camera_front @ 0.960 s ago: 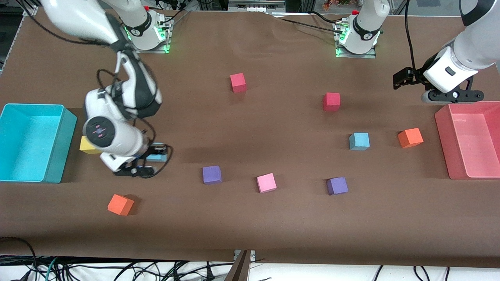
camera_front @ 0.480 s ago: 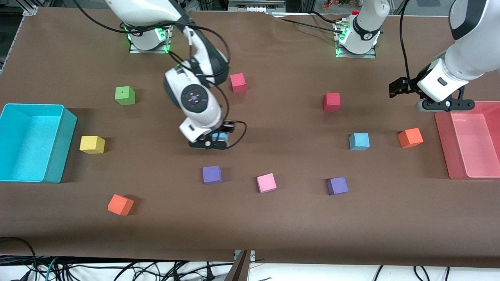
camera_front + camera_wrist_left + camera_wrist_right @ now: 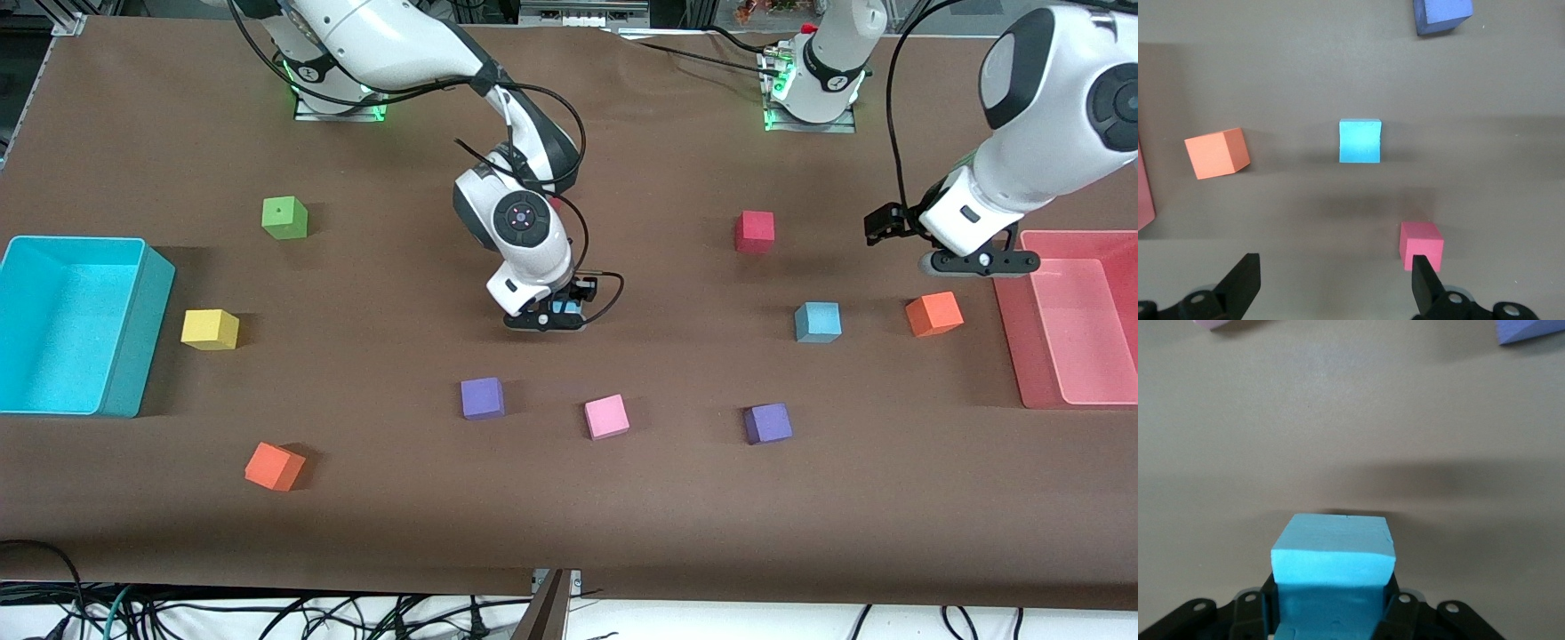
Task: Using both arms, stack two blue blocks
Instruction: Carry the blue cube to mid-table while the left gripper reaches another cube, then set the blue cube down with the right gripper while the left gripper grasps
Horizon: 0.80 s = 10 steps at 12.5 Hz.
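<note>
My right gripper (image 3: 553, 316) is shut on one blue block (image 3: 561, 308) and hangs low over the middle of the table. In the right wrist view that blue block (image 3: 1333, 560) fills the space between the black fingers of the right gripper (image 3: 1331, 603). The other blue block (image 3: 818, 322) rests on the table toward the left arm's end, beside an orange cube (image 3: 933, 313). My left gripper (image 3: 976, 261) hovers open and holds nothing, over the table next to the pink bin (image 3: 1013, 324). The left wrist view shows the left gripper (image 3: 1333, 287) spread wide, with that second blue block (image 3: 1360, 141) lying apart from it.
A red cube (image 3: 755, 231), two purple cubes (image 3: 767, 423) (image 3: 482, 397) and a pink cube (image 3: 606, 417) lie around the middle. A yellow cube (image 3: 210, 329), a green cube (image 3: 284, 217), another orange cube (image 3: 274, 467) and a turquoise bin (image 3: 149, 329) sit toward the right arm's end.
The right arm has carried its blue block from beside the yellow cube to over the table's middle. The left gripper has drifted a little toward the middle, still open.
</note>
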Each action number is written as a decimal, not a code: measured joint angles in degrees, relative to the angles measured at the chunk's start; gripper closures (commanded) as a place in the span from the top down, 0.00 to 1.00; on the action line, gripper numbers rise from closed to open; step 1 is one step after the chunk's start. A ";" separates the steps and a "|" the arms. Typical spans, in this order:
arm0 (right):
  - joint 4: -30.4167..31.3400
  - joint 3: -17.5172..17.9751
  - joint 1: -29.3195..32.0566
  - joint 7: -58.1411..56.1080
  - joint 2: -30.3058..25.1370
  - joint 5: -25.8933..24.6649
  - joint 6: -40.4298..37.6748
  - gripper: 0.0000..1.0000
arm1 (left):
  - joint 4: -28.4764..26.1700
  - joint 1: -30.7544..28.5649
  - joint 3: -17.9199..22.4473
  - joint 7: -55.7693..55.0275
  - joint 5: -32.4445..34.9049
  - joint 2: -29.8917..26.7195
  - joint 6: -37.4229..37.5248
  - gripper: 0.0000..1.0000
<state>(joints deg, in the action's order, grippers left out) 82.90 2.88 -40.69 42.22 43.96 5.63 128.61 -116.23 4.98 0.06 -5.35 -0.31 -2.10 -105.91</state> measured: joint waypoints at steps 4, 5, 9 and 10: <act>-0.16 -0.15 -0.20 0.00 0.94 0.00 0.07 1.00 | -3.97 0.07 -0.12 0.00 0.00 3.51 -9.40 1.00; -0.18 -0.15 -0.32 -0.10 1.04 -0.02 0.07 1.00 | -5.37 0.06 -0.12 0.00 0.00 4.70 -12.42 1.00; -1.29 -0.38 -0.49 -3.18 1.00 -0.27 0.06 1.00 | -9.40 0.11 -0.16 0.00 0.00 9.40 -23.13 1.00; -1.76 -0.77 -0.48 -4.90 0.64 -0.32 0.04 1.00 | -10.83 0.16 -0.18 0.01 0.00 10.46 -26.91 1.00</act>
<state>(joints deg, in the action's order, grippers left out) 81.14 2.12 -41.17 37.32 44.60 5.31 128.66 -127.06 5.15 -0.12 -5.34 -0.31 8.37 -132.81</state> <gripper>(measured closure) 0.000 0.000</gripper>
